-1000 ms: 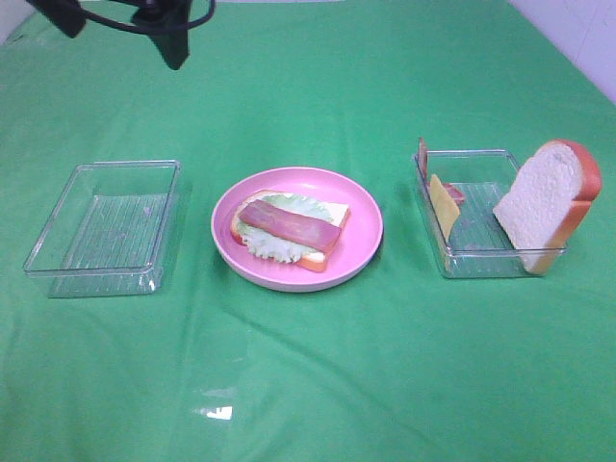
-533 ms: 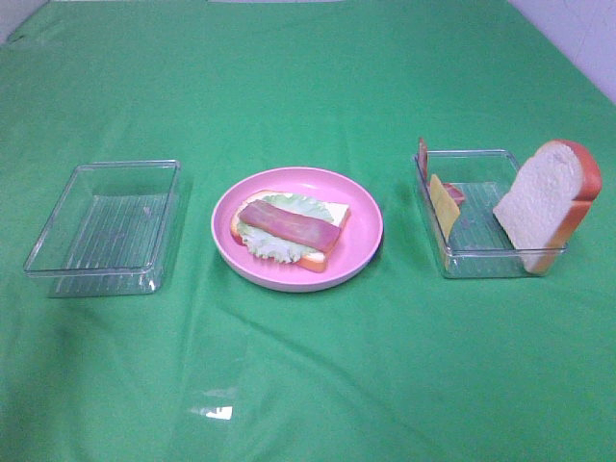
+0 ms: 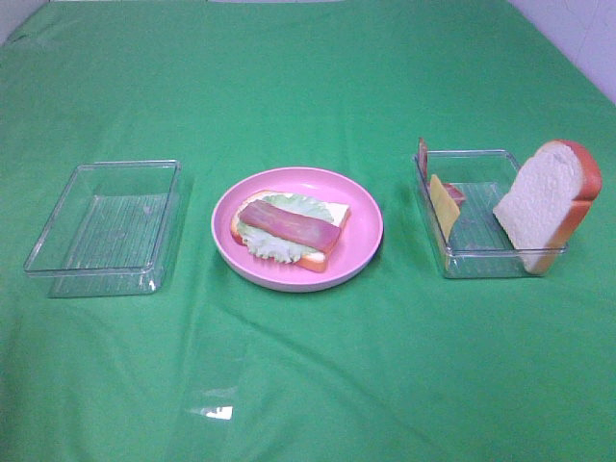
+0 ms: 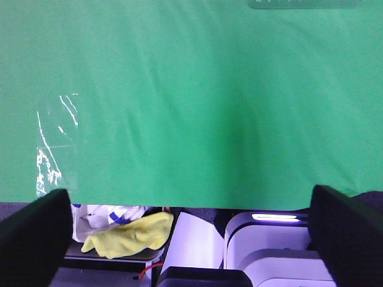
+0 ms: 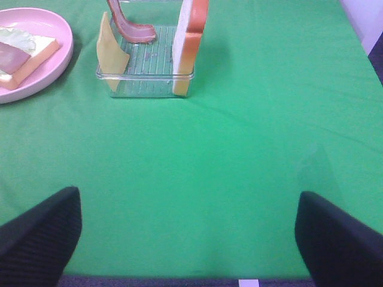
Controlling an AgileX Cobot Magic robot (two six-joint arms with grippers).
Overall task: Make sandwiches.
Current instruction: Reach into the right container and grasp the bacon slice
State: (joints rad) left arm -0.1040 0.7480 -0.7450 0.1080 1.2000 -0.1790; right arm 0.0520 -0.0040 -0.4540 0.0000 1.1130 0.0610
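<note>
Sandwich: open stack [image 3: 289, 229] at the centre of the overhead frame, on the pink plate [image 3: 364, 252]; bread at the bottom, then lettuce, bacon strip on top; no top slice yet
Spare parts: bread slice [image 3: 547, 202] stands on edge, leaning at the right end of the right tray [image 3: 481, 262]; cheese slice [image 3: 444, 205] and second bacon strip [image 3: 423, 154] lean at its left end
Left tray: [image 3: 58, 265] at middle left, well apart from the plate
Left gripper: [image 4: 190, 227] fingers spread wide, nothing between them; outside the overhead frame
Right gripper: [image 5: 185, 227] likewise spread and holding nothing; facing the right tray, well apart from it
Likely step: fetching the bread slice to close the stack
Risk: a pinch on the leaning slice may topple it or drag the light tray; an off-centre drop could push the bacon off the lettuce; a hard landing could shift the plate
</note>
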